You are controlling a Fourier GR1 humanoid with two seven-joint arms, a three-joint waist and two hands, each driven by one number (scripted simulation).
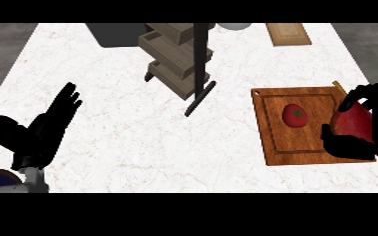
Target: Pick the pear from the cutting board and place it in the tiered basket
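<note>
Right hand curled round the red pear, long axis upright, over the cutting board.

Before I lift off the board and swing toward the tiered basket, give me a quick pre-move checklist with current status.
1. Right hand curled round the pear: ok.
2. Pear clear of the cutting board: cannot tell.
3. Tomato apart from the right hand: ok.
4. Tiered basket upright on the counter, its shelves in view: ok.
5. Basket's dark post on the near side of the shelves, a possible obstacle: not ok.
6. Left hand open at the view's left, away from the path: ok.
</note>
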